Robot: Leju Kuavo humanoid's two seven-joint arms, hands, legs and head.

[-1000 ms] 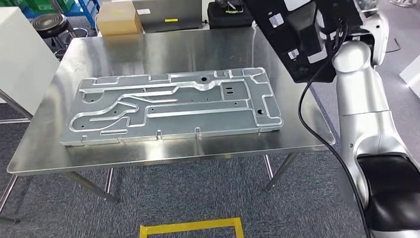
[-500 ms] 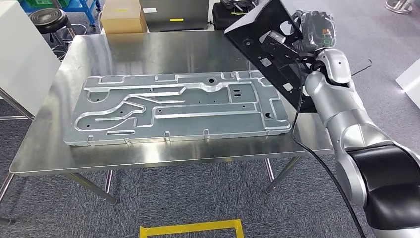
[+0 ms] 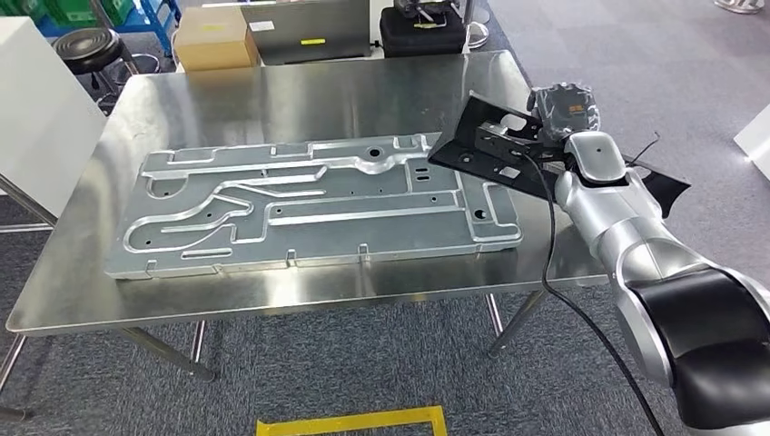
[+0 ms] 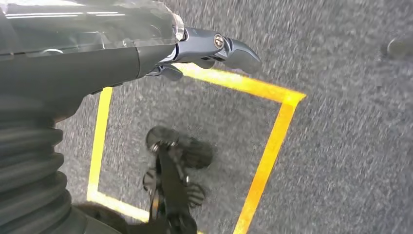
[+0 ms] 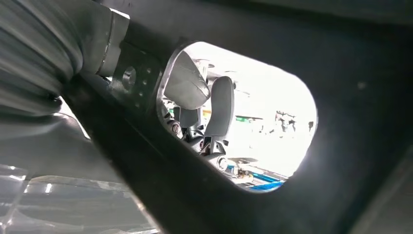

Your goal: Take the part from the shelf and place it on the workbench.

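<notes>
The black part, a long, bent panel with cut-outs, lies almost level just over the right end of the steel workbench. Its near-left corner overlaps the right end of a large silver stamped plate on the bench; whether they touch I cannot tell. My right hand grips the part near the middle of its length. In the right wrist view its fingers show through an opening in the black part. My left hand hangs over the carpet, its fingers stretched out and holding nothing.
Behind the bench stand a cardboard box, a grey case and a black case. A black stool and a white cabinet are at the left. Yellow floor tape marks the carpet in front.
My right arm has lowered and the black part has swung from steeply tilted, high over the bench's right end, down to nearly flat. The view has shifted slightly.
</notes>
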